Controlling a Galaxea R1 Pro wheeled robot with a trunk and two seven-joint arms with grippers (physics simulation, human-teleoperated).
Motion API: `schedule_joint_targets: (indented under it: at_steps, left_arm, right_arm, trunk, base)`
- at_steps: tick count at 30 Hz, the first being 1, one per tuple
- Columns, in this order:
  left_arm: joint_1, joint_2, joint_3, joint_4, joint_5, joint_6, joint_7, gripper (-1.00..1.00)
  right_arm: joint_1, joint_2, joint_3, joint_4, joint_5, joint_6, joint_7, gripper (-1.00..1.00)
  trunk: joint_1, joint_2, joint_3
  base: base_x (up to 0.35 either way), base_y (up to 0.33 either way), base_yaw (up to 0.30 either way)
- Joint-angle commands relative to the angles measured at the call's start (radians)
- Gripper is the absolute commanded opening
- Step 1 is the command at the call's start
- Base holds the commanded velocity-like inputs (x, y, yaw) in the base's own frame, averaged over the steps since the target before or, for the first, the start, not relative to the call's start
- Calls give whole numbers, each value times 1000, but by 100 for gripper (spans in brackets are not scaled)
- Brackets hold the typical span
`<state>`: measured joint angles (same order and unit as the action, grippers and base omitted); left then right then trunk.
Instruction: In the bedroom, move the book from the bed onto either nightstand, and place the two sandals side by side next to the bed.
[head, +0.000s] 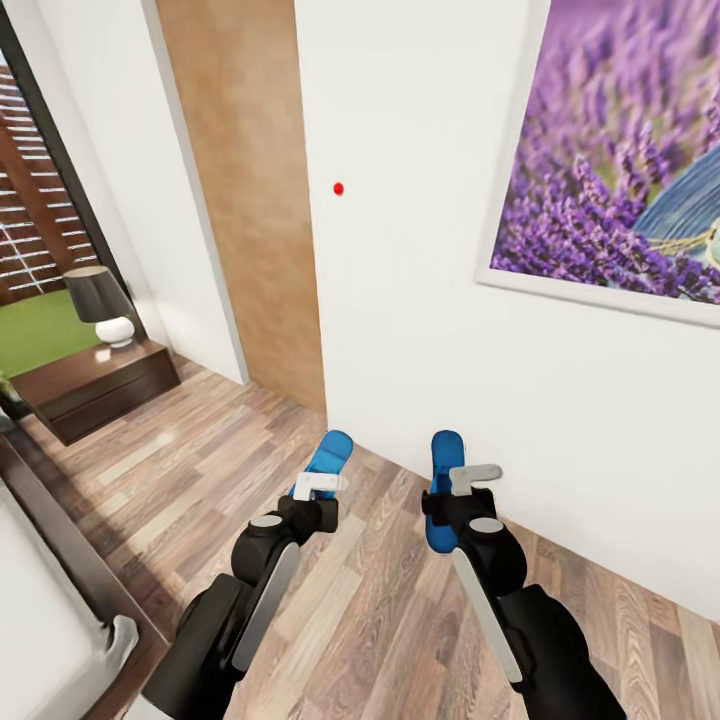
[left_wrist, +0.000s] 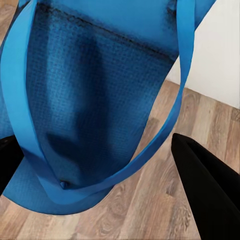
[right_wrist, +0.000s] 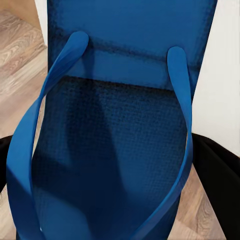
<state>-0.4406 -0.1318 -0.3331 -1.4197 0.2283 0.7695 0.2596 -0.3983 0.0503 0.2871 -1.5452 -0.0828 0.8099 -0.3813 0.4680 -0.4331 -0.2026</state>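
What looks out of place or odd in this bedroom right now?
Two bright blue flat sandals are off the wood-plank floor: the left sandal sits in the left gripper, the right sandal in the right gripper, near the white wall, not beside the bed.

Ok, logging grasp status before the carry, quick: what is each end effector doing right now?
Left end effector: closed on the left sandal.
Right end effector: closed on the right sandal.

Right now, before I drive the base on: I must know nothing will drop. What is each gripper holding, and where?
Each holds one blue sandal: left gripper on the left sandal, right gripper on the right sandal, each gripped across the sole, fingers at either edge.
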Motion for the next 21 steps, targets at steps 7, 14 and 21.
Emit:
schedule_joint_targets:
  at_steps: [7, 14, 21]
  left_arm:
    - [-1, 2, 1, -8, 11, 4, 9, -100]
    - [-1, 3, 0, -12, 11, 4, 9, -100]
    - [-1, 3, 0, -9, 11, 5, 9, -100]
  right_arm:
    - [-2, 0, 0, -1, -8, 4, -8, -100]
    - [-1, 0, -2, -1, -11, 6, -8, -100]
    - [-1, 0, -2, -1, -11, 6, -8, -100]
  trunk:
    - [1, -2, -2]
    - [1, -2, -2]
    - [1, -2, -2]
  base:
    - [319, -99, 239]
    - [136, -67, 240]
    - [246, -163, 240]
